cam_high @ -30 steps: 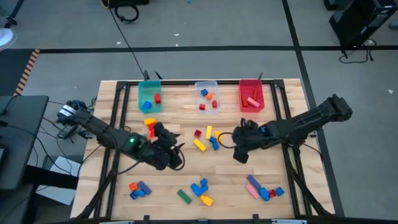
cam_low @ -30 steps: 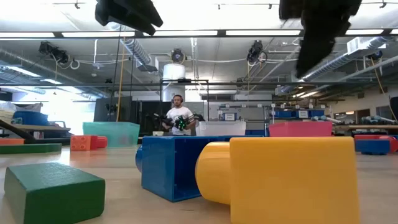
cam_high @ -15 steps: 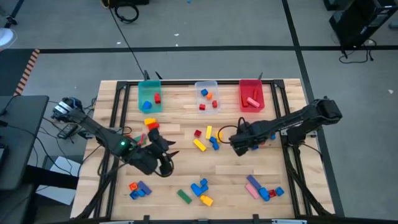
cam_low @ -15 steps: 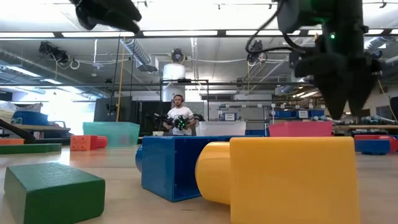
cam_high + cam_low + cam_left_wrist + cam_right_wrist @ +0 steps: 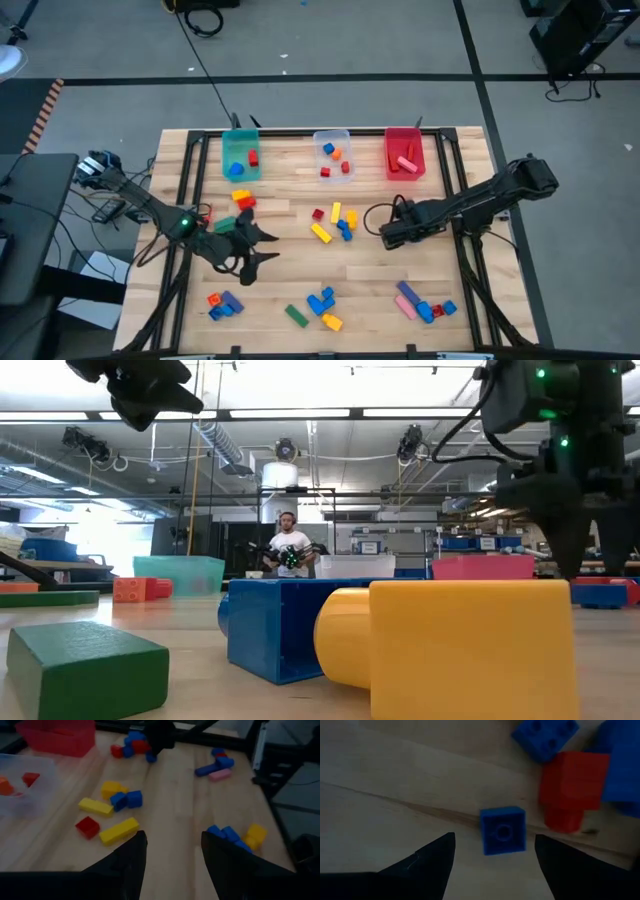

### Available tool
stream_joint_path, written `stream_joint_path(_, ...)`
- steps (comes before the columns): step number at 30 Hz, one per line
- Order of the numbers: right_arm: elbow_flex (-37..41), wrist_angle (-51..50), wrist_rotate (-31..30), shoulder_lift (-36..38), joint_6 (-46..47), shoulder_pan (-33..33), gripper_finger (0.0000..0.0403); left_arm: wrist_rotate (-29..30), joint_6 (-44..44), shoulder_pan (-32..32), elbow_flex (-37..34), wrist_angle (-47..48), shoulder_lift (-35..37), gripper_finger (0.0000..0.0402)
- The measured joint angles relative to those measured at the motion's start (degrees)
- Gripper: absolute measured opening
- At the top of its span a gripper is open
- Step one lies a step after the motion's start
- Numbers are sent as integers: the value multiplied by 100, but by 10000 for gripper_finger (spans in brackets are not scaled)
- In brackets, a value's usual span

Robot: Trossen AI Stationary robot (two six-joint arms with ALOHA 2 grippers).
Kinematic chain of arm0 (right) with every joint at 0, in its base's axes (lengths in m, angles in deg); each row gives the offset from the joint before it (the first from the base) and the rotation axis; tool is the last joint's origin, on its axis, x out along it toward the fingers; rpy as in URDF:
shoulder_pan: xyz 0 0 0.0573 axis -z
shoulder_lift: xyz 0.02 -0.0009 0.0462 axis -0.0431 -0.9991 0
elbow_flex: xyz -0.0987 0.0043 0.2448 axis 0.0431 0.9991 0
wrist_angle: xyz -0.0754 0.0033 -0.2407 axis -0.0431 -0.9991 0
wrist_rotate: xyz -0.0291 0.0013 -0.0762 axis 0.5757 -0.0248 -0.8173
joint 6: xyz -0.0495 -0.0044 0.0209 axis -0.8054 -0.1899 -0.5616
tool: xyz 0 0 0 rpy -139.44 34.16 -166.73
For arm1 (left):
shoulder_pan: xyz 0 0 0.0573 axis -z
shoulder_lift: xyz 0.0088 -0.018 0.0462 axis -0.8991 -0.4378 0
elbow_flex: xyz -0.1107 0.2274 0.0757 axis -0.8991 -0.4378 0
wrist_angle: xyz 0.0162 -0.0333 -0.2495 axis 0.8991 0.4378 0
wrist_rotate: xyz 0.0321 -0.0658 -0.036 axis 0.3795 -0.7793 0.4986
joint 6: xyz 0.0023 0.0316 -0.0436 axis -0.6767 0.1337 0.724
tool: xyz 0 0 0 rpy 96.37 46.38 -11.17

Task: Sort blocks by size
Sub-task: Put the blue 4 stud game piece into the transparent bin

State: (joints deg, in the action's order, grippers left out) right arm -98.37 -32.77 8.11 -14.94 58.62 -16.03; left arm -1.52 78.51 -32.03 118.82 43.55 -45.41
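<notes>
A: Where is the small blue block [image 5: 503,830] found?
B: Just beside the red brick [image 5: 572,785], under the right gripper [image 5: 495,851], fingers spread. It should be straddled squarely before closing.
A: The left gripper [image 5: 173,851]?
B: Held open, empty, well apart.

Blocks, loose plastic bricks, lie in several groups on the wood. Centre cluster [image 5: 333,222]: red cube, yellow bars, blue pieces, lying flat. Left of centre: orange-yellow bricks [image 5: 241,199] and a green one just beside. Near-left group [image 5: 224,304]: orange, blue, purple. Near centre: green bar [image 5: 295,316], blue pieces [image 5: 321,301], yellow brick [image 5: 332,322]. Near-right group [image 5: 423,305]: purple and pink bars, blue and red pieces. A few blocks already sit in the far containers.
</notes>
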Motion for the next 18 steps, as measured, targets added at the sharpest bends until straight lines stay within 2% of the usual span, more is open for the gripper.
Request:
stream_joint_path(11,681,778,-138,-36,139,1,280,-110,28,0,-4,-213,-9,197)
stream_joint_path(18,801,1014,-298,-17,96,-4,262,-110,15,-1,-4,-275,-9,197)
